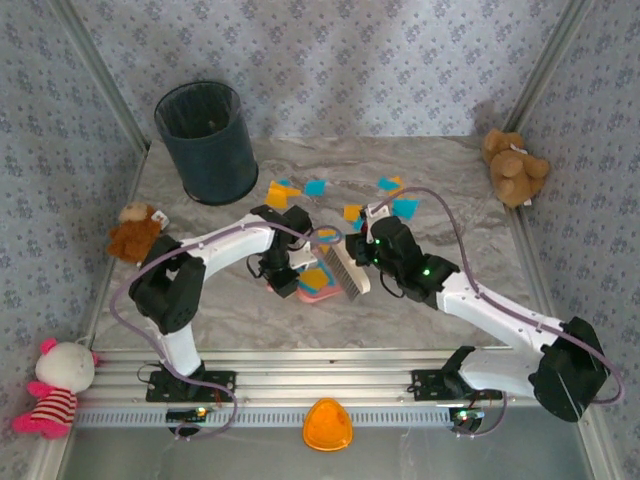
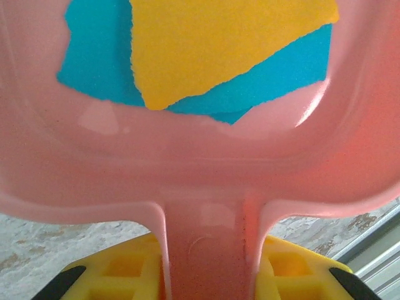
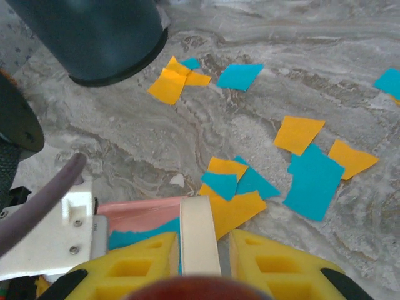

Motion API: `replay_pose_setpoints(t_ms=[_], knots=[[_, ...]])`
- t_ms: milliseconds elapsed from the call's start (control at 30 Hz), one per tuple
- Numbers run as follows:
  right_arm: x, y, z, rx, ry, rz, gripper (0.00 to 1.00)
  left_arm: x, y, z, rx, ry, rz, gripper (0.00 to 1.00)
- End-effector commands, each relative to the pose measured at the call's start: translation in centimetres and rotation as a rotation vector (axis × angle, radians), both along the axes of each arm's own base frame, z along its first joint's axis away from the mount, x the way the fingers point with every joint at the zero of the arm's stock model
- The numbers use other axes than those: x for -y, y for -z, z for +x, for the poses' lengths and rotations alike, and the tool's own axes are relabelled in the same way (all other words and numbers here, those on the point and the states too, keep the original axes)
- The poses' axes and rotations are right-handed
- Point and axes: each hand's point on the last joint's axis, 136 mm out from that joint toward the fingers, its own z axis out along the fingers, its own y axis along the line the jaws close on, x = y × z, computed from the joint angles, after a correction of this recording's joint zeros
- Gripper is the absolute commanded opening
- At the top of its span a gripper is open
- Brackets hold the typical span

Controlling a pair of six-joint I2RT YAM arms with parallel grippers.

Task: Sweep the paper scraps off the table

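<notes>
both are clamped shut: my left gripper (image 2: 209, 275) on the pink dustpan (image 2: 200, 175) handle, my right gripper (image 3: 200, 262) on the brush (image 3: 200, 231). paper scraps (image 3: 312, 181) lie loose on the table (image 3: 187, 125) beyond the dustpan's lip — a fast stroke could flick them past it. i count one dustpan, one brush, roughly eleven loose scraps and about three caught.

Looks like a robot test cell, probably a lab: marble-look worktop (image 1: 450, 170) boxed in by floral-print panels (image 1: 380, 60) on metal framing (image 1: 543, 62), arms (image 1: 215, 240) bolted to a ribbed rail (image 1: 330, 375), plush toys (image 1: 515, 165) at the edges.
</notes>
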Motion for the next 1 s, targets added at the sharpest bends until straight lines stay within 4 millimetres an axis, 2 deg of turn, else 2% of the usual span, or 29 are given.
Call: replay_pose_setpoints(t_ms=[0,167,367,633,967], knots=[[1.5,-1.5,1.1,0.058,0.083,0.012,0.0,-1.0,-0.3,0.1,0.01,-0.042,0.024,0.0],[2.8,-2.1,2.5,0.087,0.136,-0.062,0.0,-1.3,-0.2,0.6,0.014,-0.07,0.029,0.0],[3.9,-3.4,5.4,0.117,0.155,-0.104,0.0,-1.5,-0.3,1.6,0.023,-0.107,0.027,0.0],[3.3,-3.7,9.1,0.155,0.118,-0.153,0.0,-1.0,-0.3,2.0,0.011,-0.105,0.02,0.0],[1.5,-2.3,11.6,0.147,0.082,-0.207,0.0,-0.6,-0.3,2.5,0.009,-0.102,0.013,0.0]])
